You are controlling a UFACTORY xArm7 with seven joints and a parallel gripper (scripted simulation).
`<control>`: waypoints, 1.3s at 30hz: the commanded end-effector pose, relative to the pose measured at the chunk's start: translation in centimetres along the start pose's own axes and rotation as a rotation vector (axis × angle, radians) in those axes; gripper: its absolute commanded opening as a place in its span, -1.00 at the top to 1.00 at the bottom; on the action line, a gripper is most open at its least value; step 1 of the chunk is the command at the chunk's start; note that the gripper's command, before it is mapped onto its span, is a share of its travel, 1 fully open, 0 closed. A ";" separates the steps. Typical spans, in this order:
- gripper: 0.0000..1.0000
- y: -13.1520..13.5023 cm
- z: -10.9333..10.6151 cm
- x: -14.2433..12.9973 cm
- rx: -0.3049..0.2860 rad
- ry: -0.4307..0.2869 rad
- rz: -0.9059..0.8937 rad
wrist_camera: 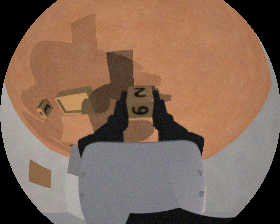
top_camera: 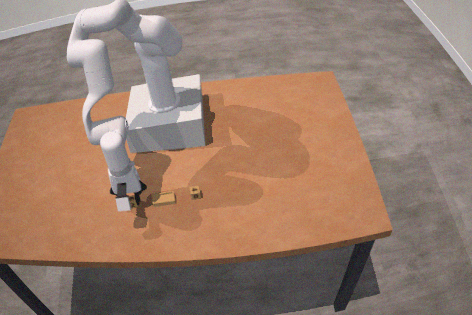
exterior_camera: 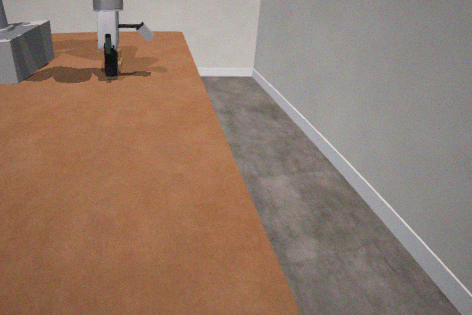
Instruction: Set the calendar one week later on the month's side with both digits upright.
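Note:
My gripper (top_camera: 131, 202) (exterior_camera: 111, 72) (wrist_camera: 140, 98) is shut on a wooden cube (wrist_camera: 140, 109), low over the table. In the wrist view, the cube shows one face with a 2-like mark on its side and another with a 6 or 9. The exterior view does not show clearly whether it touches the table. The tan tray (top_camera: 164, 198) (wrist_camera: 73, 103) lies on the table beside the gripper, with no cube in it. A second cube (top_camera: 195, 193) (wrist_camera: 44, 108) lies on the table beyond the tray; its digit looks like a 3 in the wrist view.
The wooden table (top_camera: 320, 207) (exterior_camera: 150, 162) carries the arm's pale base block (top_camera: 167, 134) behind the objects. The table's front edge runs beyond the gripper and tray. A pale camera block (top_camera: 123, 204) hangs beside the fingers and hides part of them in the top view.

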State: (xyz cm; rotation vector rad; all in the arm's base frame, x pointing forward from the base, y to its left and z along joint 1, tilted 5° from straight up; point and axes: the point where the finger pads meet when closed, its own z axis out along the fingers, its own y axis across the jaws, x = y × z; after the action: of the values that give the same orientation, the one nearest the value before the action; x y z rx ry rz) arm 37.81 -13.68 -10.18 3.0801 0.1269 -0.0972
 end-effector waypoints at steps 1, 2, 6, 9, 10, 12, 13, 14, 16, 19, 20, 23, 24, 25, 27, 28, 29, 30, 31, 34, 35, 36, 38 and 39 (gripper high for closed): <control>0.43 0.1 -0.1 0.1 -0.001 0.003 0.000; 0.43 0.1 -0.1 0.1 -0.001 0.003 0.000; 0.43 0.1 -0.1 0.1 -0.001 0.003 0.000; 0.43 0.1 -0.1 0.1 -0.001 0.003 0.000; 0.43 0.1 -0.1 0.1 -0.001 0.003 0.000; 0.43 0.1 -0.1 0.1 -0.001 0.003 0.000; 0.43 0.1 -0.1 0.1 -0.001 0.003 0.000; 0.43 0.1 -0.1 0.1 -0.001 0.003 0.000; 0.43 0.1 -0.1 0.1 -0.001 0.003 0.000; 0.43 0.1 -0.1 0.1 -0.001 0.003 0.000; 0.43 0.1 -0.1 0.1 -0.001 0.003 0.000; 0.43 0.1 -0.1 0.1 -0.001 0.003 0.000; 0.43 0.1 -0.1 0.1 -0.001 0.003 0.000; 0.43 0.1 -0.1 0.1 -0.001 0.003 0.000; 0.43 0.1 -0.1 0.1 -0.001 0.003 0.000; 0.43 0.1 -0.1 0.1 -0.001 0.003 0.000; 0.43 0.1 -0.1 0.1 -0.001 0.003 0.000; 0.43 0.1 -0.1 0.1 -0.001 0.003 0.000; 0.34 0.1 -0.1 0.1 -0.001 0.003 0.000; 0.26 0.1 -0.1 0.1 -0.001 0.003 0.000; 0.26 0.1 -0.1 0.1 -0.001 0.003 0.000; 0.26 0.1 -0.1 0.1 -0.001 0.003 0.000; 0.18 0.1 -0.1 0.1 -0.001 0.003 0.000; 0.18 0.1 -0.1 0.1 -0.001 0.003 0.000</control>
State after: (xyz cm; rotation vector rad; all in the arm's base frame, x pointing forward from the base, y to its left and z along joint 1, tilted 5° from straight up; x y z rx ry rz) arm 37.82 -13.69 -10.18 3.0800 0.1270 -0.0970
